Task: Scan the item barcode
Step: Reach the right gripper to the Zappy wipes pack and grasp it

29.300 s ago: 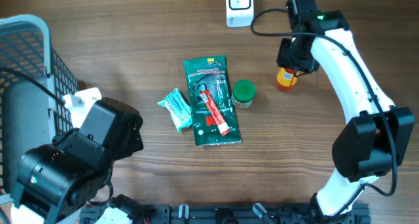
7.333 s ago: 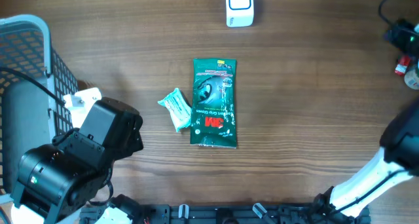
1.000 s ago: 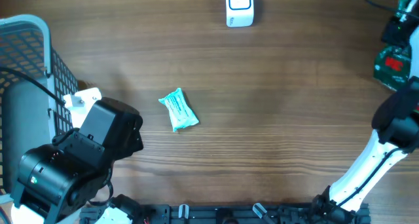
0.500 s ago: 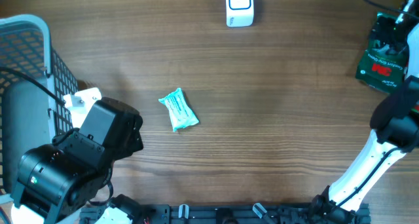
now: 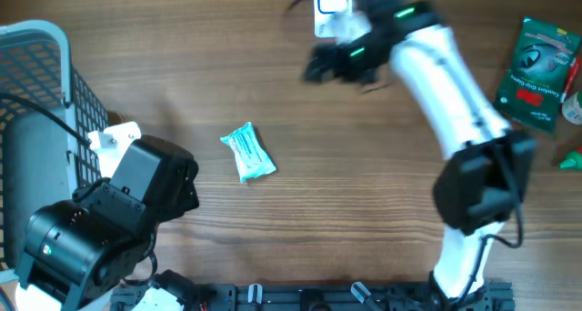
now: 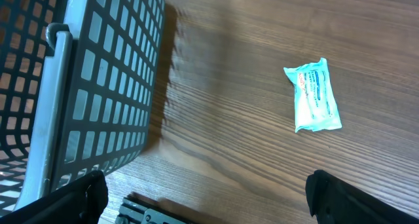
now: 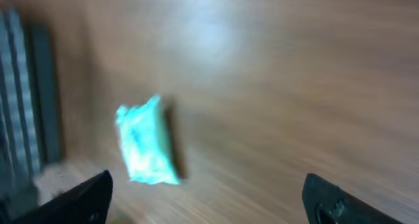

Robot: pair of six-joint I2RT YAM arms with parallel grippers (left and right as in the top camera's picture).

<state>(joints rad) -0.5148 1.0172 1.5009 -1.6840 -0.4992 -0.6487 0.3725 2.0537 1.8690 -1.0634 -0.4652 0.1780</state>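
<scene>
A small teal packet [image 5: 247, 153] lies flat on the wooden table left of centre; it also shows as the teal packet [image 6: 313, 95] in the left wrist view and, blurred, as the teal packet [image 7: 145, 152] in the right wrist view. The white scanner [image 5: 329, 2] stands at the table's far edge, partly behind my right arm. My right gripper [image 5: 320, 65] is blurred with motion in front of the scanner, up and to the right of the packet; the right gripper [image 7: 211, 199] is open and empty. My left gripper [image 6: 211, 201] is open and empty near the basket.
A grey mesh basket [image 5: 41, 93] fills the left side; its wall [image 6: 105, 86] is close to my left gripper. A green 3M packet [image 5: 536, 65] lies at the right edge, with a small bottle [image 5: 575, 106] and a green bit [image 5: 571, 159] below it.
My right gripper has opened and left the green packet at the right edge. The right arm has swung left across the table to in front of the scanner. The left arm is still.
</scene>
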